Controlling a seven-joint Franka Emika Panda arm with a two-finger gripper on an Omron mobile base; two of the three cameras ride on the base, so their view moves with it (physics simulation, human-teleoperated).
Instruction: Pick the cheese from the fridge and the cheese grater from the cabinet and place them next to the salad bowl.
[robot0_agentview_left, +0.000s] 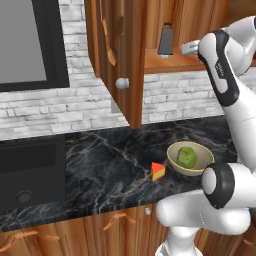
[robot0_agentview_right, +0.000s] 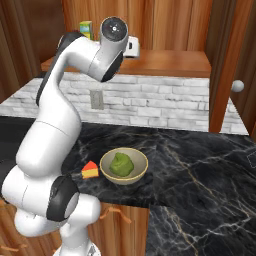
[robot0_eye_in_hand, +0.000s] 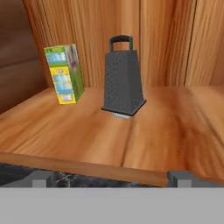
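Reaching toward the grater (robot0_eye_in_hand: 123, 76), upright on the cabinet (robot0_agentview_left: 120, 55) shelf; gripper (robot0_eye_in_hand: 109, 178) spread wide, empty. Cheese (robot0_agentview_left: 158, 171) already beside bowl (robot0_agentview_left: 176, 165) (half done); grater left.

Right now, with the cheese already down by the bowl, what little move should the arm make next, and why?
Probably ease forward into the open cabinet toward the cheese grater. It stands upright on the shelf, apart from the green and yellow carton, and the fingers are only at the shelf's front edge, spread wide with nothing between them.
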